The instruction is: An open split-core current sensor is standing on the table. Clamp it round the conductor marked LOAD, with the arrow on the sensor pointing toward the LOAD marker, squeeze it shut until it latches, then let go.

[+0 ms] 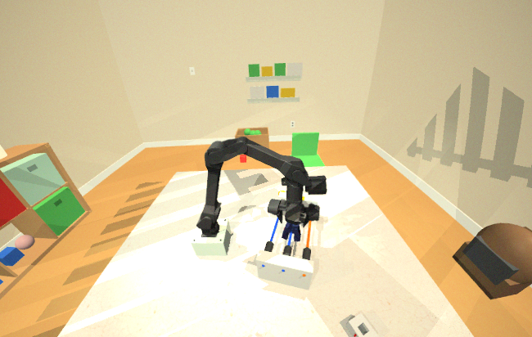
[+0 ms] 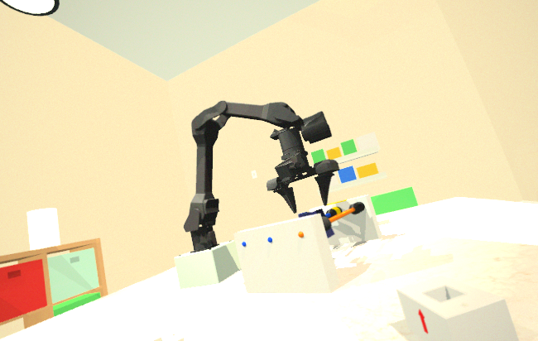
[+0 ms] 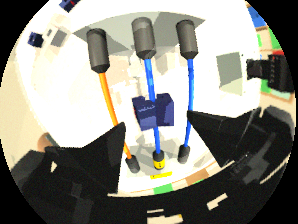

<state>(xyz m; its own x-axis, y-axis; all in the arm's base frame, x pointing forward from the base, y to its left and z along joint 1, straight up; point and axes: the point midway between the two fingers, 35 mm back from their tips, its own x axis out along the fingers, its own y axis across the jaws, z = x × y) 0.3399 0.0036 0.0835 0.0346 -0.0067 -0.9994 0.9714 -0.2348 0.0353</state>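
Note:
The dark navy sensor (image 1: 296,232) (image 3: 146,116) sits around the middle blue conductor (image 1: 289,242) (image 3: 150,75). A notch shows between its two halves from above; whether it is latched cannot be told. Its arrow cannot be made out. A yellow band (image 3: 158,161) and a yellow strip (image 3: 161,175) mark the far end of that conductor; their lettering is unreadable. My gripper (image 2: 310,208) (image 3: 156,119) is open and empty, pointing down, with its fingers spread wide on either side of the sensor. In the exterior view the tips are just above it, clear of it.
An orange conductor (image 1: 309,234) (image 3: 107,95) and another blue conductor (image 1: 273,230) (image 3: 191,85) run beside the middle one. A white end block (image 1: 272,271) (image 2: 284,266) stands nearest the top and exterior views. A pale block (image 2: 474,309) with a square hole and red arrow stands in front.

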